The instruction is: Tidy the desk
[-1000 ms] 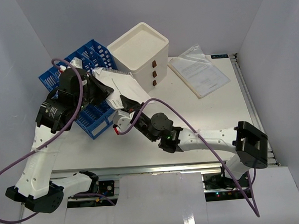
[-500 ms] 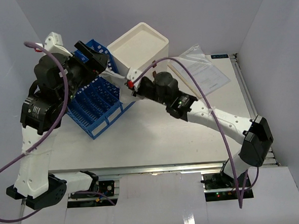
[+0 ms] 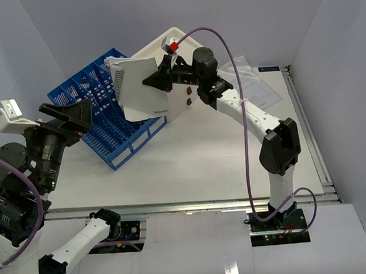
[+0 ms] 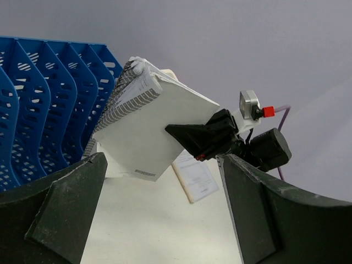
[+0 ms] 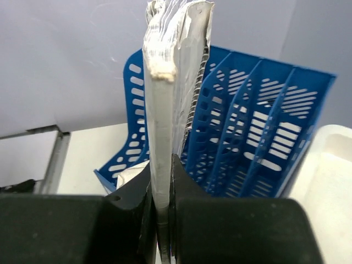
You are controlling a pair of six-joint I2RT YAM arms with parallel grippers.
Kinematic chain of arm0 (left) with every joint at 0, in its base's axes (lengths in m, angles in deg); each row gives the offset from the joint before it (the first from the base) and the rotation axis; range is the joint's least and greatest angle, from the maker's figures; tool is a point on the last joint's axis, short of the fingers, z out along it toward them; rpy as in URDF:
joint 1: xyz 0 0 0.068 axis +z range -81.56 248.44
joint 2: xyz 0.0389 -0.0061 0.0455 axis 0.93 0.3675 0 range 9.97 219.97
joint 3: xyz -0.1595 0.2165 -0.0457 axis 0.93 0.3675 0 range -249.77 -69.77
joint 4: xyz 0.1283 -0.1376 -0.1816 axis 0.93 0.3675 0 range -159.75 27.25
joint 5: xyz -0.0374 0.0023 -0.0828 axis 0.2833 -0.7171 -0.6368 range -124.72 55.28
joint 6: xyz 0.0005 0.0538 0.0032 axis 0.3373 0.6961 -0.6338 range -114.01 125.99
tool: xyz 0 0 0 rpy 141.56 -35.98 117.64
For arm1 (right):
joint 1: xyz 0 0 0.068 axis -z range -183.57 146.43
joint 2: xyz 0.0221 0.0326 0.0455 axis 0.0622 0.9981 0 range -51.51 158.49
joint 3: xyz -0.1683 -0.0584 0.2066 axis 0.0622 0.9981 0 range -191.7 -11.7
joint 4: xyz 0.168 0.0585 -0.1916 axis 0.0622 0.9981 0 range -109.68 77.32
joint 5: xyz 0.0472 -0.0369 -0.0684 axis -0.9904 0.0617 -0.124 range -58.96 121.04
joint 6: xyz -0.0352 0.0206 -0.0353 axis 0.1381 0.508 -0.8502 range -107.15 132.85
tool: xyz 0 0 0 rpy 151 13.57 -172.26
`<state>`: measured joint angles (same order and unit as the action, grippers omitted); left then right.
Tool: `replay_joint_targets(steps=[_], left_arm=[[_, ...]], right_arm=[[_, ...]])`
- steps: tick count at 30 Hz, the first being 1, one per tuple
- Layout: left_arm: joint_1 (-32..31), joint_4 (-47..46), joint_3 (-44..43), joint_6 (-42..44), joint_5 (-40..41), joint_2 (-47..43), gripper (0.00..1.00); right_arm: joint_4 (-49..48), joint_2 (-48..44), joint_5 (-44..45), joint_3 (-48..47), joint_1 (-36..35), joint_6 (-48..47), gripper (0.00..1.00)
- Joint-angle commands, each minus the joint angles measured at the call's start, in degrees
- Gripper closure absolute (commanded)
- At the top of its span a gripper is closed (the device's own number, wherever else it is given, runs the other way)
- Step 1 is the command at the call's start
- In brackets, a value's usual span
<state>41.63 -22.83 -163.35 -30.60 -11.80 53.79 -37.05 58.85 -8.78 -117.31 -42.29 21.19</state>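
The bench (image 3: 221, 153) carries a blue file rack (image 3: 104, 120) at its far left corner and a white drawer box (image 3: 149, 49) at its far edge. The right jaws are clamped on a thick stack of papers (image 3: 140, 90) held in the air between the two, while the left jaws stand wide open and empty by the left edge.

glossy blue plastic file rack (image 3: 101, 120); matt paper stack (image 3: 140, 90); smooth white desk (image 3: 203, 157).
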Motion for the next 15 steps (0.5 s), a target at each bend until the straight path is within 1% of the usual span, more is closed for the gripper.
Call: replay_joint_targets(steps=[1, 6, 10, 15], left_arm=[[0.09, 2.57, 1.2, 1.34, 1.04, 0.28, 0.02], [0.09, 3.97, 2.93, 0.99, 1.36, -1.02, 0.02], [0.09, 3.78, 5.11, 0.99, 1.61, -1.48, 0.02], [0.09, 2.36, 7.68, 0.54, 0.96, -1.78, 0.02]], right_arm=[[-10.13, 3.88, -5.55, -8.25, 1.44, 9.12, 0.92], [-5.58, 7.99, -1.64, -13.74, 4.09, 3.53, 0.92], [-5.36, 9.28, -0.84, -14.18, 6.64, 2.26, 0.92], [-3.61, 11.09, 2.04, -14.01, 7.27, -3.93, 0.92]])
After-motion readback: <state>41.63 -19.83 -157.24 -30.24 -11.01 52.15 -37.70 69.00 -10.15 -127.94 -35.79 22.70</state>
